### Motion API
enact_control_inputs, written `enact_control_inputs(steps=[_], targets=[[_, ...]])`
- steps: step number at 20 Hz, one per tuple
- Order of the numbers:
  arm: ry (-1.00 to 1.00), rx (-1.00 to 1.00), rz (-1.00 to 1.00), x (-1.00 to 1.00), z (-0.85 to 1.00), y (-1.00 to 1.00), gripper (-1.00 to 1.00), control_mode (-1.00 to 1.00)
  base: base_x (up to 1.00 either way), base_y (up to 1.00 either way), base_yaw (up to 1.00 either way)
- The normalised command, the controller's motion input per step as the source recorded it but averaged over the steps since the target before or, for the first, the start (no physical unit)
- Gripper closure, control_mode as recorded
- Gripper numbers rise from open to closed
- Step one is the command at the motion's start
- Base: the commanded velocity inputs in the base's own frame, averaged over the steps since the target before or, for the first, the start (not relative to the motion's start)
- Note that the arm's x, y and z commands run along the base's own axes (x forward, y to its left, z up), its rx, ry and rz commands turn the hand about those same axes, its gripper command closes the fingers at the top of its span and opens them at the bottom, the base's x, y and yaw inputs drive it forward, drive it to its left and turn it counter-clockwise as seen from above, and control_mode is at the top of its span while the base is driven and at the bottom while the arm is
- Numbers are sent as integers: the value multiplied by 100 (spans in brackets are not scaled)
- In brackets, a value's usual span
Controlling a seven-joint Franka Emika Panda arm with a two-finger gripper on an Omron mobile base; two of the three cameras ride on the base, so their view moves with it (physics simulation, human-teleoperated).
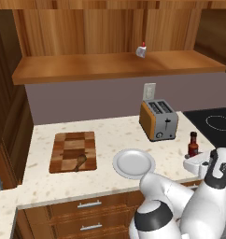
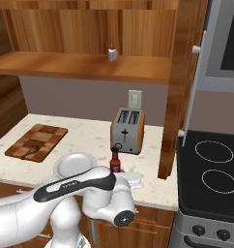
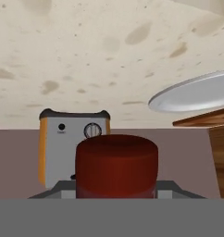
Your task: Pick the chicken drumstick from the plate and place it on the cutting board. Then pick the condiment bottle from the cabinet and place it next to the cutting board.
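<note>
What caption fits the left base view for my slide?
Drumstick on cutting board, plate bare, gripper holding hot-sauce bottle beside toaster.

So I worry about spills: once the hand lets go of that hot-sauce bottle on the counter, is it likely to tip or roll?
Probably tippy: the bottle is tall and slim with a narrow neck, so a nudge could topple it. On its side, its round body would likely roll. It looks rigid, and the hand is shut on it.
</note>
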Motion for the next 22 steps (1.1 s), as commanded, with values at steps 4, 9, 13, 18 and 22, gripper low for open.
enact_control_inputs(steps=[4,9,13,18,22], targets=[[-4,0,-1,22,-3,2,100,-100,0,0,0],[-6,0,0,13,-8,1,100,-100,0,0,0],[-6,0,0,9,-12,2,100,-100,0,0,0],[-5,0,0,9,-13,3,100,-100,0,0,0],[-3,0,0,8,-14,2,100,-100,0,0,0]])
